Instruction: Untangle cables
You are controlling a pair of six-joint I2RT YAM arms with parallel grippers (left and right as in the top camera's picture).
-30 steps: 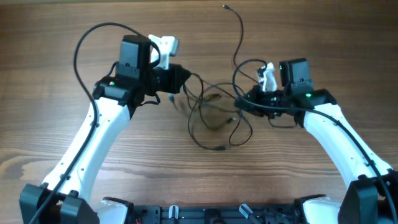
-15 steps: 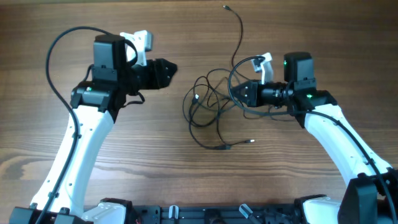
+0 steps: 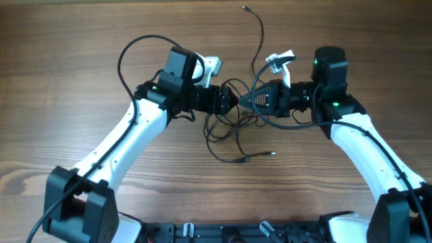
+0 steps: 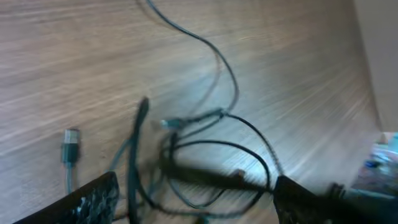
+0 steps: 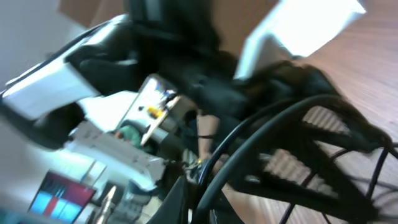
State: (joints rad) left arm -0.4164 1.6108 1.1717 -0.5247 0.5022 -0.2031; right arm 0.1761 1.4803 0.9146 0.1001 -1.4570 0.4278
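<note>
The cables are thin black cords tangled at the table's middle. One strand runs up to a plug, and another plug lies toward the front. My left gripper is open at the tangle's top edge. In the left wrist view its two fingers stand wide apart at the bottom corners of the frame, the left gripper having cable loops between and beyond them. My right gripper faces it, nearly tip to tip, shut on cable strands that lift off the table.
The wooden table spreads all around. A USB plug lies to the front and right of the left gripper's fingers. The left arm's thick wire arcs over its wrist. The left arm's body fills the right wrist view. A black base lines the front edge.
The left gripper let go, opened and swung away to the left, then came back to the tangle with its jaws wide. The right gripper kept its hold and shifted slightly left.
</note>
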